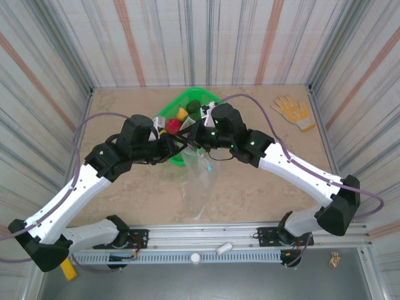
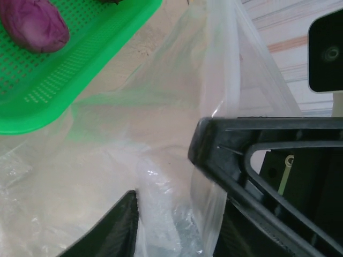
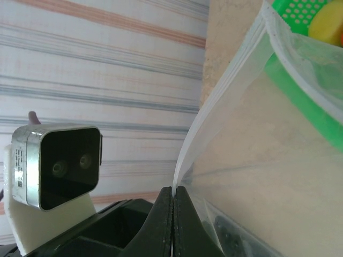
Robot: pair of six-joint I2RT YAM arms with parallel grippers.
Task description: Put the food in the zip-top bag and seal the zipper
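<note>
The bag is made of clear, thin plastic, wrinkled and shiny. It is at the middle of the tabletop, just in front of the tray. Its lower part lies on the beige, stone-like surface and its mouth edge is lifted between the two arms. A pale whitish zipper strip runs along that mouth in a soft curve, and the two walls of the bag stand a little apart there. The right claw has its black fingers pressed together on the end of this strip, so it is pinching the bag at its edge. The left claw is spread. One finger is low on the film and the other is beside the standing wall of the bag, with crumpled plastic in the gap between them, and I cannot tell if they touch it. The near edge of the tray shows green through the film. The tray is bright green plastic with a smooth raised rim and a floor full of small holes. It holds the food: a rounded purple piece with a dull skin, a red piece, a yellow piece and a dark green piece. Well apart, near the far right corner, a yellow glove lies flat.
</note>
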